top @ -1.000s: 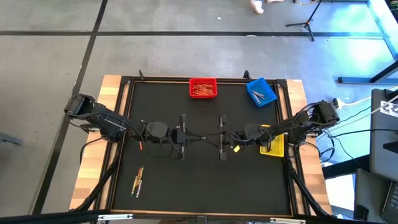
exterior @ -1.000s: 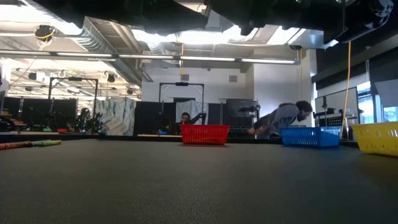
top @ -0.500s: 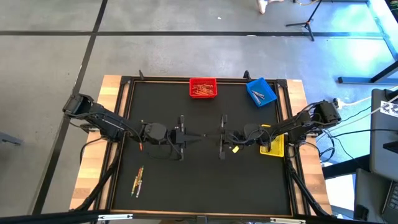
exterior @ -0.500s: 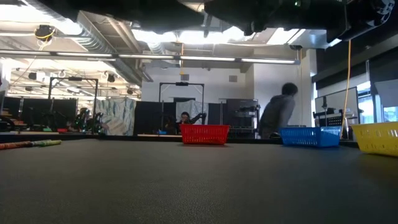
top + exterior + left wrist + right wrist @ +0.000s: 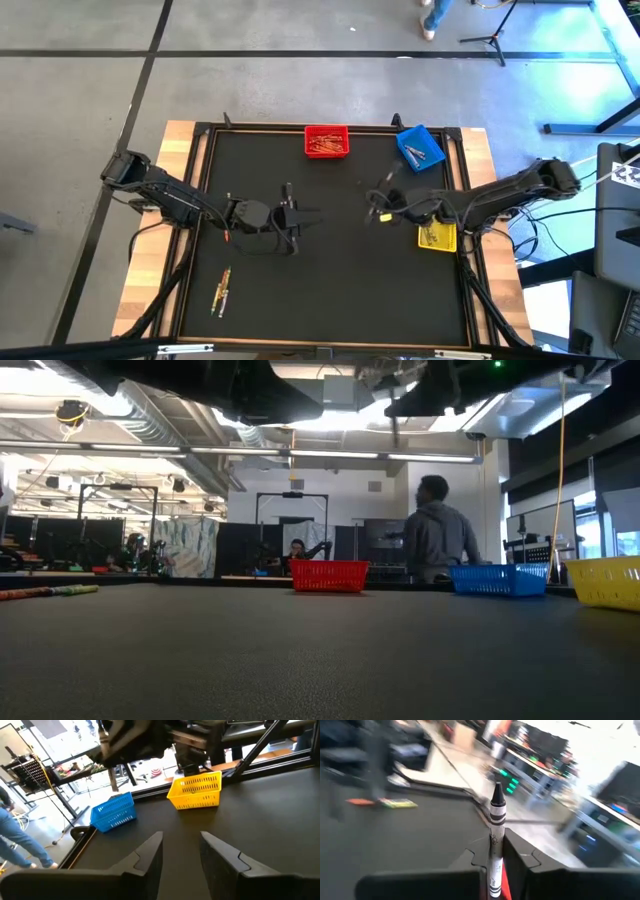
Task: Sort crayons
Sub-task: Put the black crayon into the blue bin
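Observation:
A pale crayon with a dark tip [image 5: 496, 820] sticks out forward from my right gripper [image 5: 494, 857], which is shut on it above the mat's right half [image 5: 378, 205], left of the yellow bin [image 5: 436, 236]. My left gripper [image 5: 180, 855] stands open with nothing between its fingers, above the mat's middle [image 5: 300, 216]. A few loose crayons [image 5: 221, 290] lie flat on the mat at the near left. The red bin [image 5: 326, 141] holds several crayons; the blue bin [image 5: 420, 147] holds a few. My right gripper pinches the crayon's lower shaft [image 5: 493, 852] between its two fingers [image 5: 520, 856]. The crayon lies along the fingers, with its dark tip [image 5: 496, 795] pointing ahead past their ends. It is lifted clear of the mat.
The red and blue bins stand at the mat's far edge, the yellow bin at its right edge. A raised black frame [image 5: 200, 180] borders the mat. The near middle of the mat is bare. A person [image 5: 435, 535] walks beyond the far edge.
The two grippers met at the mat's middle with the crayon between them. My right gripper has since drawn back toward the table's right edge, risen and tipped up toward level, taking the crayon along. My left gripper has stayed in place and no longer touches the crayon.

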### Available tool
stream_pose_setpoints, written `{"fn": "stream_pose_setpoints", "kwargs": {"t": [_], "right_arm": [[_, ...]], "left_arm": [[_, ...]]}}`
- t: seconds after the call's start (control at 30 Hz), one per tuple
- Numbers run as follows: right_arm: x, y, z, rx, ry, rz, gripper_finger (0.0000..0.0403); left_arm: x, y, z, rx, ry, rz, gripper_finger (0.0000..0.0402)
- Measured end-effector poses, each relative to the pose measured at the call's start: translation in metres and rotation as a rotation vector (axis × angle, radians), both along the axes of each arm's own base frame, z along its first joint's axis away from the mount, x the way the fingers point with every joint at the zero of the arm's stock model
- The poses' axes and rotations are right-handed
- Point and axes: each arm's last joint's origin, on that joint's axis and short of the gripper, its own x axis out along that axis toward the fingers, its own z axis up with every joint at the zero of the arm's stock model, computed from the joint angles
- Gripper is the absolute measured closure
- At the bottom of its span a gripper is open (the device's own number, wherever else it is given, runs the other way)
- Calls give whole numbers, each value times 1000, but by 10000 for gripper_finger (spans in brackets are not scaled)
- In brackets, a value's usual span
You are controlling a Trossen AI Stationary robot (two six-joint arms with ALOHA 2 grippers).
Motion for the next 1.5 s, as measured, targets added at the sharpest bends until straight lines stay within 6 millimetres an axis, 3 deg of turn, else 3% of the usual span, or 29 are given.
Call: {"fn": "stream_pose_setpoints", "kwargs": {"t": [0.33, 0.83, 1.27, 1.5], "right_arm": [[-34, -40, 7, 11, 140, -258, 365], [-66, -116, -22, 201, 401, -566, 364], [-102, -167, -31, 455, 368, -740, 363], [-123, -184, -53, 532, 345, -802, 363]], "left_arm": [[0, 0, -1, 1, 11, -5, 282], [0, 0, -2, 3, 17, -5, 282], [0, 0, -2, 3, 17, -5, 282], [0, 0, -2, 3, 19, -5, 282]]}}
